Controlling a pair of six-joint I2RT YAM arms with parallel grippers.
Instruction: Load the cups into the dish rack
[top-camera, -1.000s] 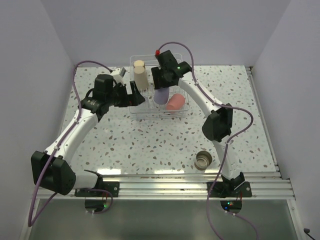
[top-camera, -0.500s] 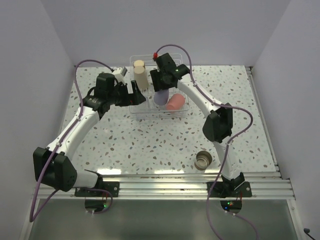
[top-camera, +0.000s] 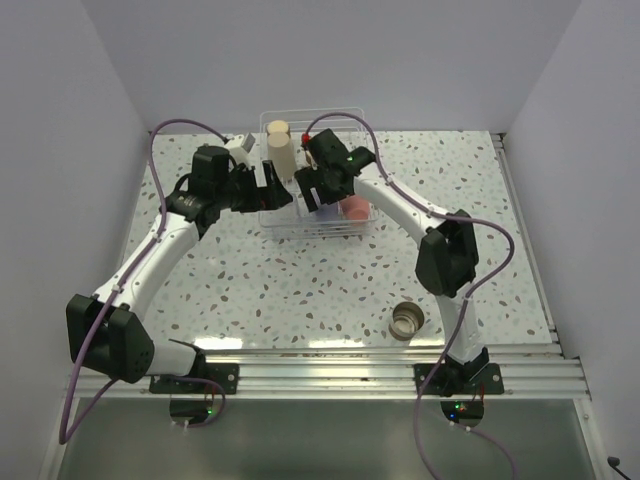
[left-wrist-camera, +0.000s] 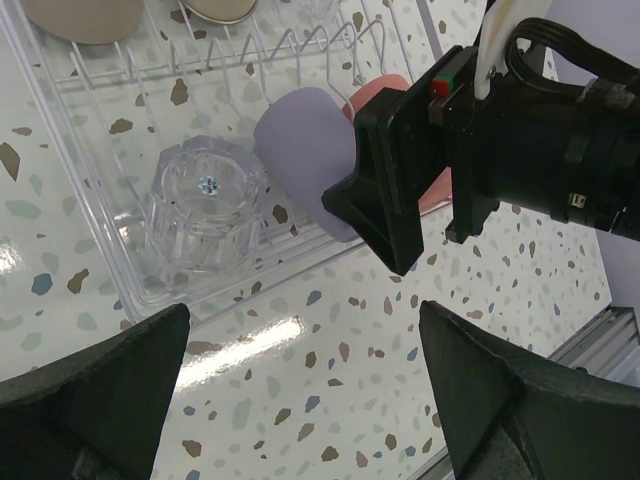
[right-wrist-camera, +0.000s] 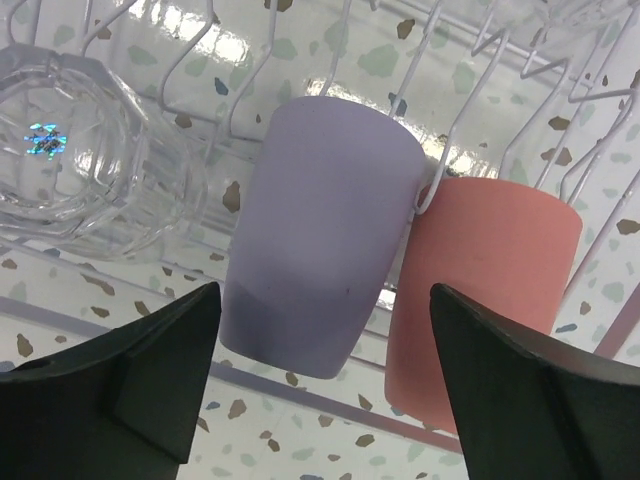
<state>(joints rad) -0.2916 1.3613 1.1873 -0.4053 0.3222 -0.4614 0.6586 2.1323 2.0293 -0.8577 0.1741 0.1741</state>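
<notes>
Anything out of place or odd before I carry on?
One brown-rimmed cup sits alone on the table near the right arm's base, well away from the rack. Nothing else stands out.

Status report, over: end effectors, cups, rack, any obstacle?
Open: left end effector, right end effector, both at the rack. In rack: lavender cup, red cup, glass; tan cup on table. Right end effector close before left.

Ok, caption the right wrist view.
Open right gripper over lavender cup and coral cup in dish rack, beside clear glass.
</notes>
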